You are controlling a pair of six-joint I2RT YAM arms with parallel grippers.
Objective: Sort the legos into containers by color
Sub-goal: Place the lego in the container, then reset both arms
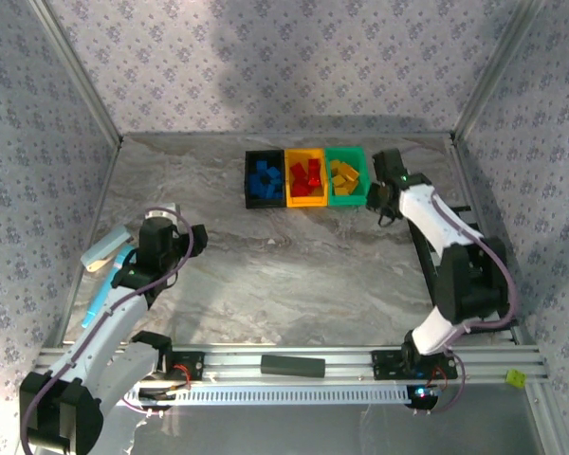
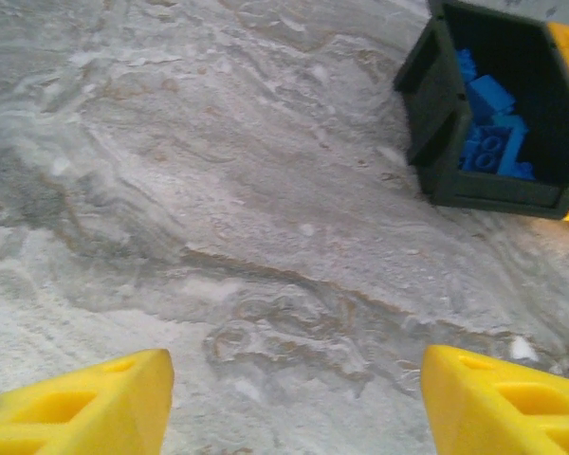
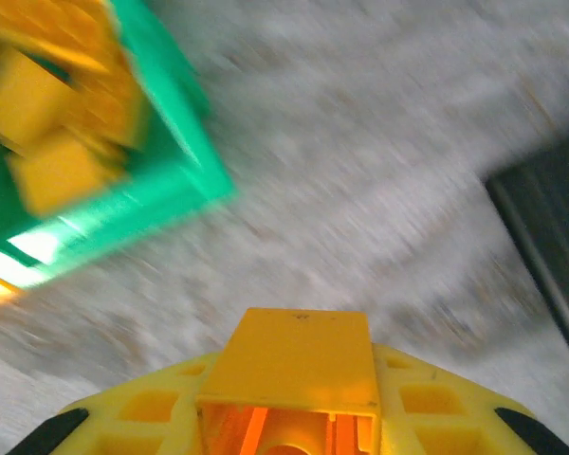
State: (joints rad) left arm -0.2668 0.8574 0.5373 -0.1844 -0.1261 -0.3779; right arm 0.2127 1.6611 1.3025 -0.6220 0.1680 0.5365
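Grey marbled table [image 1: 266,284] across most of the top view. At upper centre, three bins in a touching row: black bin [image 1: 264,202] on the left holding blue bricks [image 1: 264,178], orange bin [image 1: 306,201] in the middle holding red bricks [image 1: 307,175], green bin [image 1: 347,200] on the right holding yellow bricks [image 1: 344,173]. Left gripper [image 2: 294,370] at middle left of the top view, well apart from the bins. In its wrist view, fingers spread wide at the bottom corners, nothing between them, bare table beneath, black bin at upper right. Right gripper [image 3: 292,403] just right of the green bin in the top view. In its blurred wrist view, clamped tight at bottom centre on what looks like a single yellow brick [image 3: 294,355], green bin at upper left. Brick judged light, hard, smooth-sided, apt to slip or twist under an off-centre pinch, not fragile. Best pinched across two flat opposite sides, squarely, not by the studs.
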